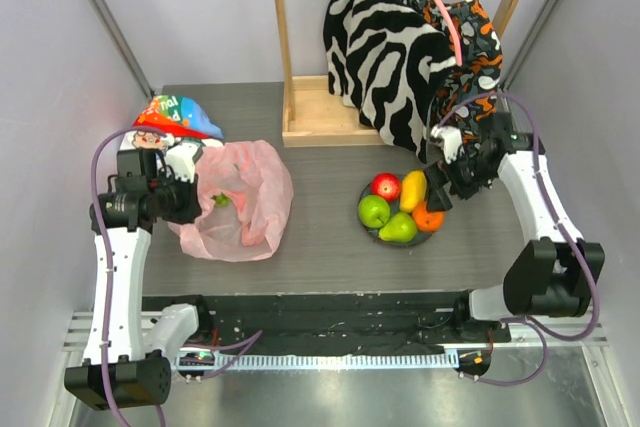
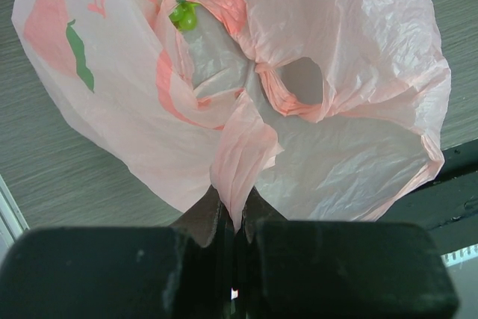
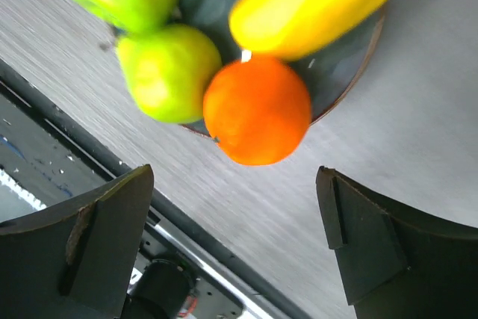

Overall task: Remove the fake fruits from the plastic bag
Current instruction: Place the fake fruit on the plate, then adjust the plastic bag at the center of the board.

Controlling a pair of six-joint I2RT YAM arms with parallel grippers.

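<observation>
The pink plastic bag [image 1: 245,202] lies open on the left of the table. My left gripper [image 1: 190,197] is shut on a gathered fold of the bag's rim [image 2: 235,184]. A small green fruit [image 2: 183,16] sits deep inside the bag and also shows from above [image 1: 221,200]. A dark plate [image 1: 365,229] at centre right holds a red apple [image 1: 385,185], green apple [image 1: 373,210], green pear [image 1: 398,229], yellow piece [image 1: 413,190] and orange [image 1: 428,217]. My right gripper [image 1: 447,185] is open and empty just beyond the orange [image 3: 258,110], above bare table.
A wooden rack [image 1: 310,122] stands at the back with zebra-print and patterned clothes [image 1: 390,47] hanging over it. A colourful cartoon-printed bag [image 1: 175,115] lies behind my left gripper. A black strip [image 1: 320,312] runs along the table's near edge.
</observation>
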